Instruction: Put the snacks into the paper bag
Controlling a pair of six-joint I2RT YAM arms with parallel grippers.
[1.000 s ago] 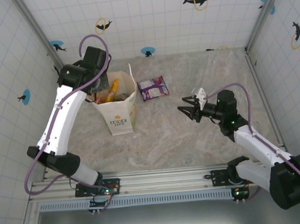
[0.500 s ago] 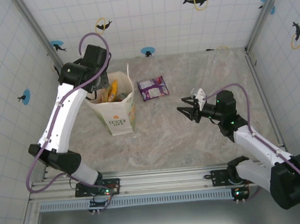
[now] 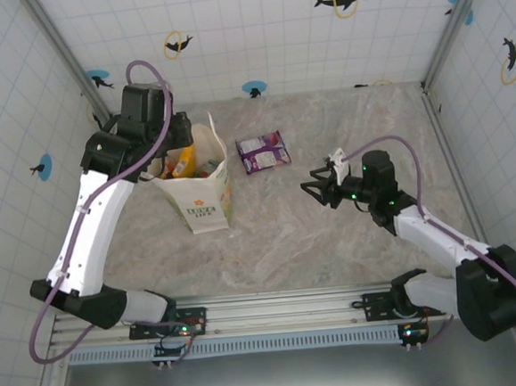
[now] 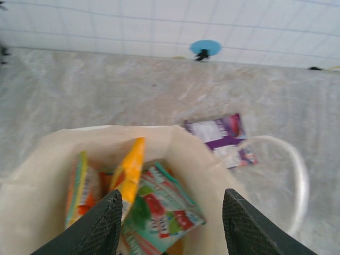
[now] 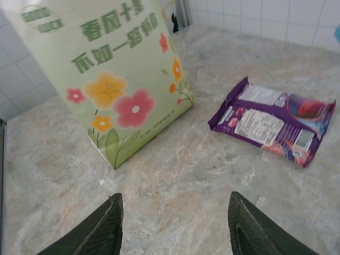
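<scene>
The white paper bag (image 3: 203, 197) stands upright left of the table's middle. My left gripper (image 3: 180, 138) hovers open over its mouth with nothing between the fingers. In the left wrist view the left gripper (image 4: 172, 228) looks down into the bag (image 4: 42, 154), where a yellow-orange packet (image 4: 130, 169), a teal and red packet (image 4: 162, 210) and an orange-green one (image 4: 79, 188) lie. A purple packet (image 3: 264, 151) lies flat on the table right of the bag. My right gripper (image 3: 313, 193) stands open low over the table, a little right of the purple packet (image 5: 273, 119).
The bag's flowered green side (image 5: 114, 79) faces the right wrist camera. A thin white loop handle (image 4: 298, 178) hangs off the bag's right side. Tiled walls close in the table at the back and both sides; bare marble lies between the right gripper (image 5: 175, 228) and the bag.
My left gripper has opened above the bag and drawn up. The right gripper has crept a little left toward the purple packet.
</scene>
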